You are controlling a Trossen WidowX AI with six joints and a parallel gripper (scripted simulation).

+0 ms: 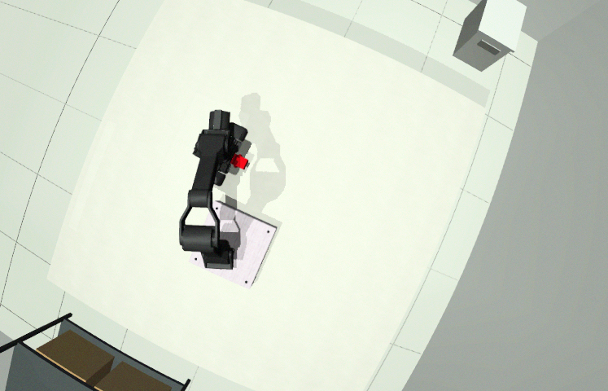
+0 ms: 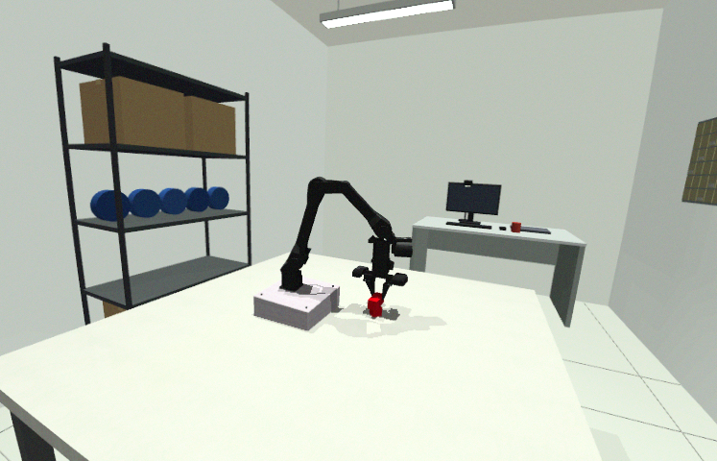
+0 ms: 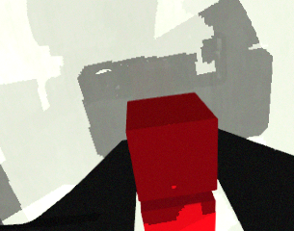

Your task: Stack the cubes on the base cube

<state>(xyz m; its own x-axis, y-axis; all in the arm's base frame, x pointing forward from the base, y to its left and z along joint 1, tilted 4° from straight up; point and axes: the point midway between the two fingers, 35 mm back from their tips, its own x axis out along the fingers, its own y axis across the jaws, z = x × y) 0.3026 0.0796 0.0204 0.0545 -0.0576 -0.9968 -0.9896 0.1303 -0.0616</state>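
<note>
My gripper (image 2: 378,297) (image 3: 169,142) points down, shut on a dark red loose cube (image 2: 378,296) (image 3: 175,156). The held cube is low, close behind the red stack in the exterior view. Another loose red cube (image 2: 373,304) (image 1: 241,162) sits on the red base cube (image 2: 375,313), which is mostly covered. In the wrist view more red shows below the held cube; which cube it is I cannot tell. Whether the held cube touches the base or the other loose cube is hidden. The arm partly covers the cluster in the top view.
The arm stands on a pale mounting block (image 1: 255,247) (image 2: 282,308) on the white table (image 1: 346,217) (image 2: 350,394). Shadows of the arm and gripper fall around the cubes. A shelf rack (image 2: 162,222) and a desk (image 2: 493,251) stand beyond the table.
</note>
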